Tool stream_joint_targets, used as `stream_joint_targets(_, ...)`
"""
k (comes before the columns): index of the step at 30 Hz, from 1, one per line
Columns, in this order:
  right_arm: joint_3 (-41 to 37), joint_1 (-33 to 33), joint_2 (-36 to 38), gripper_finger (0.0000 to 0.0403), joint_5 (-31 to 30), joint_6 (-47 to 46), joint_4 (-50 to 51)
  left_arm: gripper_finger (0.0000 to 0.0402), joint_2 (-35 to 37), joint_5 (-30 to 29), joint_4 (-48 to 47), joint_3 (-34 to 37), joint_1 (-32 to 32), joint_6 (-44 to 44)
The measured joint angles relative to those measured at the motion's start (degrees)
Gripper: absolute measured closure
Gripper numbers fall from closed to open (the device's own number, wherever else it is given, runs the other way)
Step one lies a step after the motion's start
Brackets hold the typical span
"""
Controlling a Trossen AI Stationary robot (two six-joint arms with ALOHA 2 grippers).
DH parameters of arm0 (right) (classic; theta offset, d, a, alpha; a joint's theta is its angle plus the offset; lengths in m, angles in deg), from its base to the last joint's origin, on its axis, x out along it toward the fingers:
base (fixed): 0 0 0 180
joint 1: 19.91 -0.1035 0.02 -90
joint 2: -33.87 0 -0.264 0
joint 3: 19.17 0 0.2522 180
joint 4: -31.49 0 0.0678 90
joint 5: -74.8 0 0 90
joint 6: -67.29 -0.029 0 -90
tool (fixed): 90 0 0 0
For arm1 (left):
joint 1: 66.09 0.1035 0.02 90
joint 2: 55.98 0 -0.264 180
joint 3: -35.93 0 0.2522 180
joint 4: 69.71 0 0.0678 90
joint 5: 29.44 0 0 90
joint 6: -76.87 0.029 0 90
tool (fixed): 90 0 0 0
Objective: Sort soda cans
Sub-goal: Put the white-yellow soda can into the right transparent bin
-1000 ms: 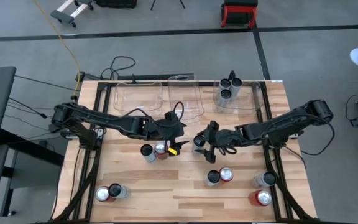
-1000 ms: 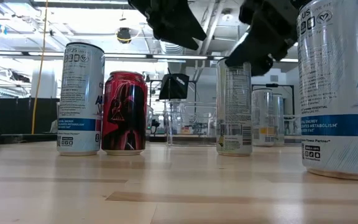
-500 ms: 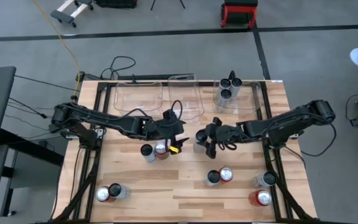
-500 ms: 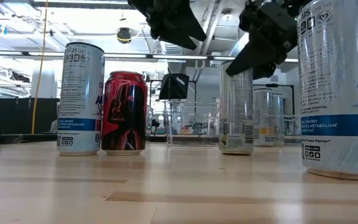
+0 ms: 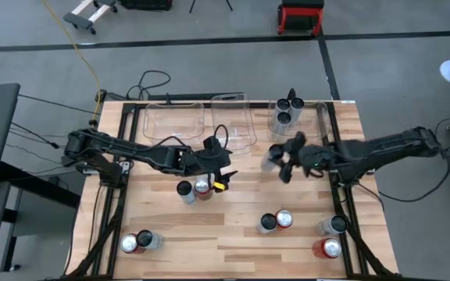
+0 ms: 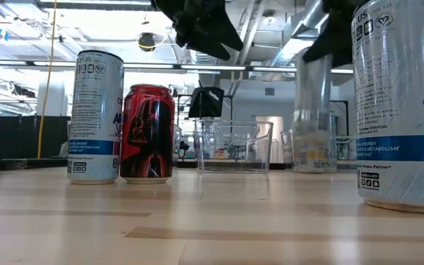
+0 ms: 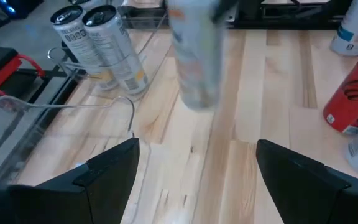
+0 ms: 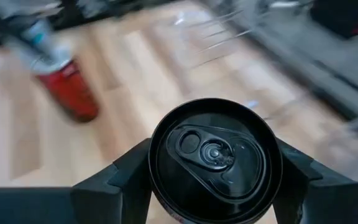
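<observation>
From the low view I read only fragments. On the big silver can (image 6: 407,103) at 3 o'clock, "CEL" runs off the edge near its top, and smaller lines lower down read "METABOLISM" and "BODY FAT". The silver can (image 6: 95,116) at 9 o'clock carries "Fitness Partner" in small print near its base. The red can (image 6: 148,132) just beside it shows a dark helmeted mask but no lettering I can read.

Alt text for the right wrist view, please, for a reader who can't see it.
The right gripper holds a dark-topped can, seen from straight above, its fingers on either side. Beyond it, blurred, a red can stands on the wooden table.
</observation>
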Motion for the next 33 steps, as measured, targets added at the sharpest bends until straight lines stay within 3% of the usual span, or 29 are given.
stream_joint_targets(11, 0.00, 8.99, 16.39, 0.0159, -2.32, -0.73, 12.05, 0.0081, 9.26, -4.92, -5.13, 0.00, -0.34, -0.54)
stream_joint_targets(16, 0.02, 14.65, 20.36, 0.0159, -8.21, -0.96, 17.46, 0.0081, 13.02, -7.49, -8.76, 0.00, -0.97, -2.69)
stream_joint_targets(28, 0.09, 29.40, 18.35, 0.0159, -8.91, 3.48, 15.79, 0.0081, 16.16, -14.28, -20.96, 0.00, -1.20, -6.93)
stream_joint_targets(33, 0.09, 37.18, 14.71, 0.0159, -0.53, 5.09, 10.84, 0.0081, 16.16, -15.41, -25.66, 0.00, -1.18, -9.75)
